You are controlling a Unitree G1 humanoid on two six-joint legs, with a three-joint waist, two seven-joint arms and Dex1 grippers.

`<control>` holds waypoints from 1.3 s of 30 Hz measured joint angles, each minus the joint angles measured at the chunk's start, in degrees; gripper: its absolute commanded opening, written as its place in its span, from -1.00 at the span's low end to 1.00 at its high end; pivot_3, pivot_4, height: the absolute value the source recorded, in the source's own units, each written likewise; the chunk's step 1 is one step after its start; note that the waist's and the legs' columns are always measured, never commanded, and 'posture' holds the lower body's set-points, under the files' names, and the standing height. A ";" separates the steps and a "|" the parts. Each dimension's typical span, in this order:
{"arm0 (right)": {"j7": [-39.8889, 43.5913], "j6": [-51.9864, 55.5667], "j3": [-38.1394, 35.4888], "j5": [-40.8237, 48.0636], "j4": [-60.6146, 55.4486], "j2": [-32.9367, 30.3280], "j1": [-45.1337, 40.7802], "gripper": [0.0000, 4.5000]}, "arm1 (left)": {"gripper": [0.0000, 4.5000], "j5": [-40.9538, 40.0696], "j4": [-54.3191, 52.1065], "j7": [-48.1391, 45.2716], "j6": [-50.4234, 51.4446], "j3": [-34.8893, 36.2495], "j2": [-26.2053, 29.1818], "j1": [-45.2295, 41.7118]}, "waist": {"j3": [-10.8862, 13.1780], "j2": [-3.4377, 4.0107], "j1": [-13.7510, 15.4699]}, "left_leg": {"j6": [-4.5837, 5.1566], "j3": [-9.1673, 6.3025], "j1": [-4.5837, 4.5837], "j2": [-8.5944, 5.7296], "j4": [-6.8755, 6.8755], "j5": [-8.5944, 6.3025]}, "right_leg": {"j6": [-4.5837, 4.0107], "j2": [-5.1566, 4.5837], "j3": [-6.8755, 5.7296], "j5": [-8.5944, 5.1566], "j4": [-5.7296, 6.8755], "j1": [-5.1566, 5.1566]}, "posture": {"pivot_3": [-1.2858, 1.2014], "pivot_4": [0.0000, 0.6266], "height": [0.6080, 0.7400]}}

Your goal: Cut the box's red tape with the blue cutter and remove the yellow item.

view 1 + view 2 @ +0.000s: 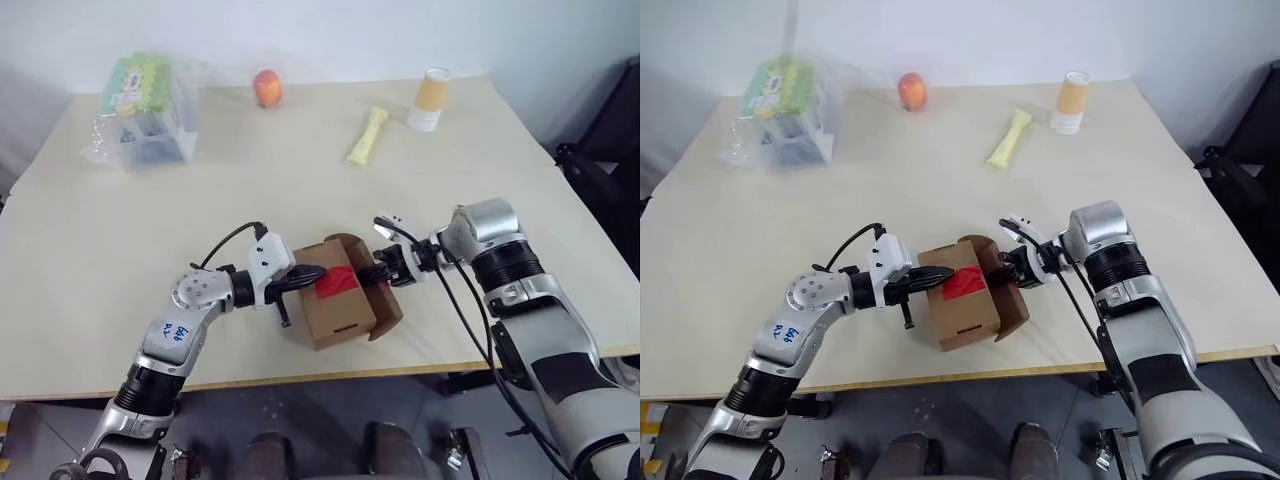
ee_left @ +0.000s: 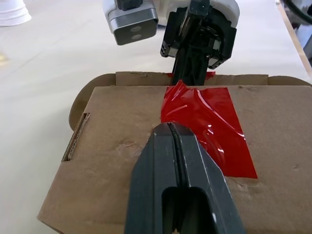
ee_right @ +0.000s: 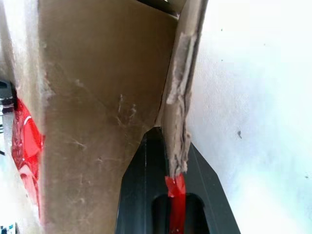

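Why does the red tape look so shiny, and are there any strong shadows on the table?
Left wrist view: the crinkled red tape catches white glints of light along its folds. Left eye view: the box throws only a soft, faint shadow on the table, so the light seems even and diffuse. Right wrist view: the table looks almost white beside the darker box.

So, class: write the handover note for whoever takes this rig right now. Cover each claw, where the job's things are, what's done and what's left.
Left claw: shut, tip pressing on the box top beside the red tape.
Right claw: shut on the edge of a box flap, with a scrap of red tape between its fingers.
Box: near the table's front edge, one flap standing open; tape wrinkled and lifted at one end.
Done: the tape no longer holds that flap.
Left: open the box fully and take out the yellow item. I can't see the cutter or any yellow item in the box.
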 measured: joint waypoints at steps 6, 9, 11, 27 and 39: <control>-1.39 6.79 -0.76 1.58 -1.33 -5.51 -5.75 -0.99 | -1.00 0.38 8.09 1.99 -6.93 -0.19 -5.65 -3.26 | 0.02 0.01 1.07 | 0.04 -0.02 -0.36 -0.04 0.11 0.02 | 0.00 0.00 -0.10 0.00 -0.22 -0.12 | 0.03 -0.52 1.00; -2.14 9.10 -1.63 1.83 -1.27 -8.04 -9.27 -0.99 | -1.00 1.63 13.46 4.27 -11.31 -0.07 -8.88 -5.96 | 0.02 0.01 1.06 | 0.04 -0.02 -0.37 -0.04 0.09 0.02 | 0.00 0.00 -0.12 0.00 -0.24 -0.13 | 0.03 -0.52 1.00; -2.24 9.61 -1.61 2.51 -1.28 -9.45 -11.85 -0.99 | -1.00 2.60 17.02 5.82 -13.05 0.21 -10.38 -7.54 | 0.02 0.01 0.88 | 0.04 -0.02 -0.35 -0.04 0.05 0.02 | 0.01 0.01 -0.13 0.00 -0.24 -0.13 | 0.03 -0.52 1.00; -0.99 3.76 7.52 5.23 -8.96 -11.97 -14.08 -0.99 | -1.00 5.52 18.60 4.14 -13.40 -0.18 -8.24 -4.76 | 0.08 -0.08 0.43 | 0.04 0.00 -0.47 -0.02 -0.16 0.01 | 0.03 0.00 -0.18 0.02 -0.17 -0.42 | 0.03 -0.52 1.00; 1.34 -1.02 8.82 3.07 -8.48 -11.45 -13.62 -0.99 | -1.00 -7.26 5.57 -2.87 0.23 5.23 -3.98 -11.69 | 0.07 -0.10 0.11 | 0.04 -0.03 -0.39 0.01 0.04 0.02 | 0.03 0.00 -0.17 0.02 -0.12 -0.23 | 0.03 -0.52 1.00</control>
